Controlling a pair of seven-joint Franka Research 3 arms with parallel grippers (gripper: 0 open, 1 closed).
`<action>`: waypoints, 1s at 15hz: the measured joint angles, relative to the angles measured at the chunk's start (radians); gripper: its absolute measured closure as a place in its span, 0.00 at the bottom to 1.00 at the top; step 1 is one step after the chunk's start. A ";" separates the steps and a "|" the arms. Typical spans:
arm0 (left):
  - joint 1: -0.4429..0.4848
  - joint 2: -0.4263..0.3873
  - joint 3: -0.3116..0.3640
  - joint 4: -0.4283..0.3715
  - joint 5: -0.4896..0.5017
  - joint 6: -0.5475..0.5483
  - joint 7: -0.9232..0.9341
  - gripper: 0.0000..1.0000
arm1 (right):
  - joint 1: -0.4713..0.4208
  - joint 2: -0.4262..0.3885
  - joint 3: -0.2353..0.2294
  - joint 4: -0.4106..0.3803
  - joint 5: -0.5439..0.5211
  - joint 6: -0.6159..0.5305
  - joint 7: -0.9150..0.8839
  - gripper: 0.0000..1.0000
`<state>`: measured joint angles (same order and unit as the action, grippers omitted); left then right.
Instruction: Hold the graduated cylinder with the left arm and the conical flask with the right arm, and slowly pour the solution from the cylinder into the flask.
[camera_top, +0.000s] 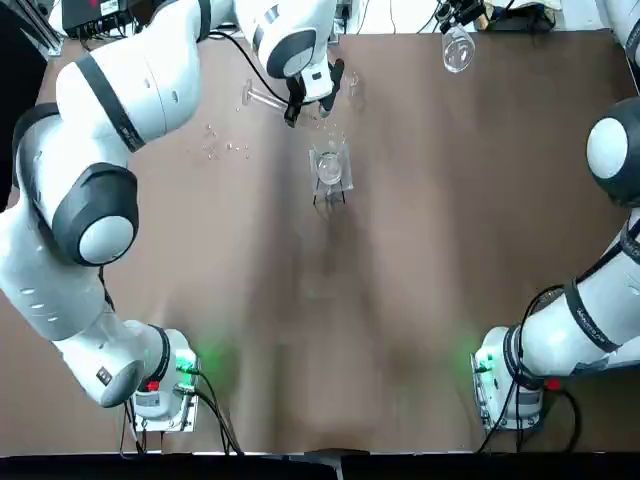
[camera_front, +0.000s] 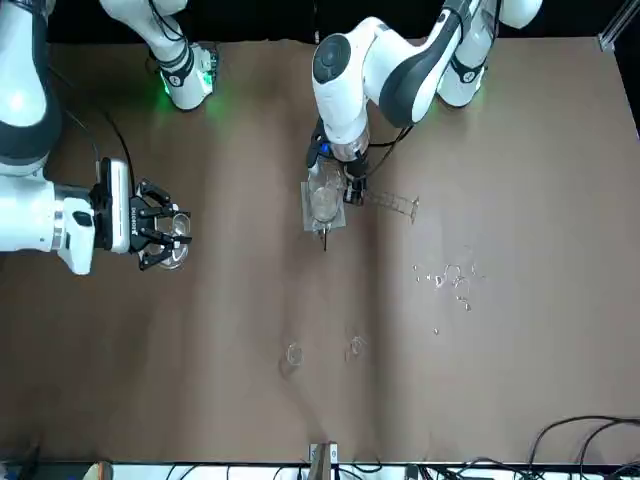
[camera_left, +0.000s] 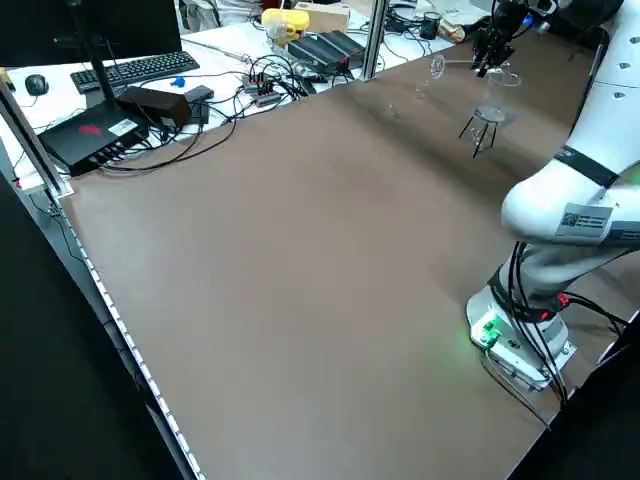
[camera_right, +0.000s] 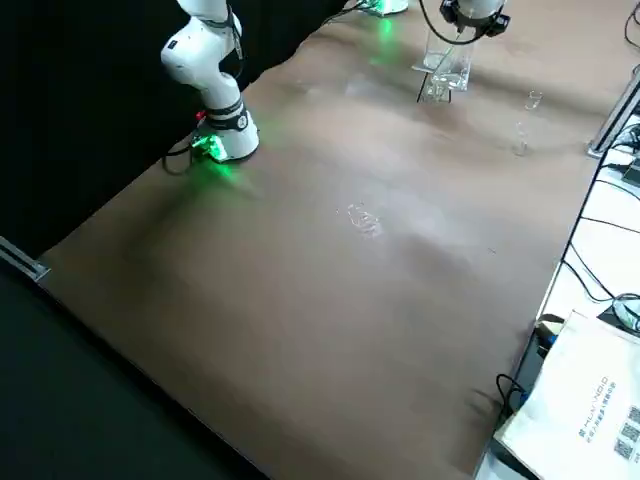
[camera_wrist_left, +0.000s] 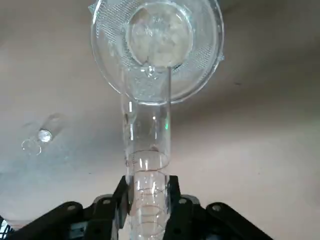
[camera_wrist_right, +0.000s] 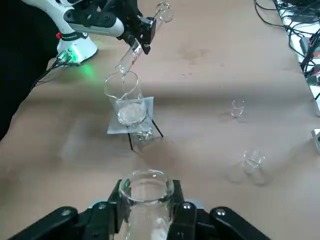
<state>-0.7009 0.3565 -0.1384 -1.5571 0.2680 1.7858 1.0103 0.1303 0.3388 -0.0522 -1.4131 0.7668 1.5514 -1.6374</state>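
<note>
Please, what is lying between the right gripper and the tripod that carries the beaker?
In the right wrist view, only bare tabletop shows between the right gripper and the tripod.

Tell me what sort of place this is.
Probably a robotics lab set up for chemistry work: two robot arms are mounted at one table, the left gripper holds a graduated cylinder over a beaker, and a monitor and keyboard stand nearby.

Both claws (camera_wrist_left: 150, 200) (camera_wrist_right: 150, 202) clamped, right tilted
</note>
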 joint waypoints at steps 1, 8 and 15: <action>-0.002 0.000 0.000 0.000 0.010 0.000 0.000 0.66 | 0.009 -0.001 0.000 0.000 -0.003 0.003 0.003 0.61; -0.006 0.000 0.000 0.000 0.023 0.000 0.000 0.66 | 0.067 -0.001 0.000 0.000 -0.053 0.018 0.057 0.61; -0.001 0.000 0.001 0.005 -0.002 0.000 -0.011 0.66 | 0.109 -0.001 0.000 0.000 -0.084 0.041 0.083 0.61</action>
<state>-0.7022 0.3562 -0.1372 -1.5520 0.2661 1.7858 0.9995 0.2396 0.3375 -0.0521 -1.4131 0.6825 1.5928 -1.5541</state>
